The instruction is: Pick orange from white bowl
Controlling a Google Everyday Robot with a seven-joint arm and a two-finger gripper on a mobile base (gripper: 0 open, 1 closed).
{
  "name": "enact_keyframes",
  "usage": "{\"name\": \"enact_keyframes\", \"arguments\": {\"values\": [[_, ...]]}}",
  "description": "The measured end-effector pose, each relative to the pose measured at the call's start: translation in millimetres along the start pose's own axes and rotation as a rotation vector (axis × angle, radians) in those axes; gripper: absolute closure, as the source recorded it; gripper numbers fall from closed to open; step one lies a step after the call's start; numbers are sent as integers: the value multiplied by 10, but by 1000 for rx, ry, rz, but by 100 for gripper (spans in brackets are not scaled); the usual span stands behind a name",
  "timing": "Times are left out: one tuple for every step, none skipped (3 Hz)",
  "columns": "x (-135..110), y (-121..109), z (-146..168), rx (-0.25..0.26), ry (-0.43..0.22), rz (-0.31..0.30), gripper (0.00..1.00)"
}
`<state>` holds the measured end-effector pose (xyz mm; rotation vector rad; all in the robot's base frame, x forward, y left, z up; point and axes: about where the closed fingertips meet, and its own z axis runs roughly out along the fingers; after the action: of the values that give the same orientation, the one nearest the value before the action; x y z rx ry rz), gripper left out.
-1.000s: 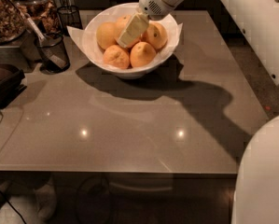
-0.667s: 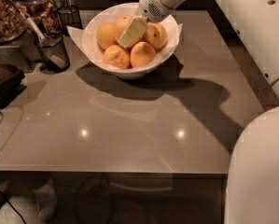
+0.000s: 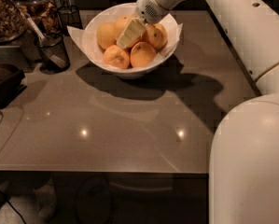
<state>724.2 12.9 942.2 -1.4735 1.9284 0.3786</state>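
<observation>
camera view:
gripper: the cream-coloured gripper (image 3: 130, 33) on the white arm (image 3: 232, 17) is down inside the bowl, among the fruit. Grip state: cannot tell. No fruit visibly lifted.
target: the large round yellow-orange orange (image 3: 106, 34) sits at bowl-left, just beside the gripper, with the four smaller oranges (image 3: 142, 54) packed against it.
bowl: the wide glossy white bowl with a pointed-corner liner (image 3: 88, 36) stands on the far part of the table.
risk: tight packing means a neighbour may get caught, or the smooth skin may slip out. A sideways push could shove the bowl.
room: free above the bowl. The black wire-mesh cup (image 3: 52, 55) is near bowl-left. The glossy grey-brown tabletop (image 3: 129, 125) is open in front.
</observation>
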Motion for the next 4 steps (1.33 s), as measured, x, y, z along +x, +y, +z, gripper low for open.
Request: {"name": "enact_keyframes", "arguments": {"values": [[8, -22, 25, -3, 4, 6, 46], [10, -26, 28, -3, 5, 8, 68], [21, -43, -2, 6, 0, 26, 92], [-23, -35, -32, 10, -20, 28, 100]]}}
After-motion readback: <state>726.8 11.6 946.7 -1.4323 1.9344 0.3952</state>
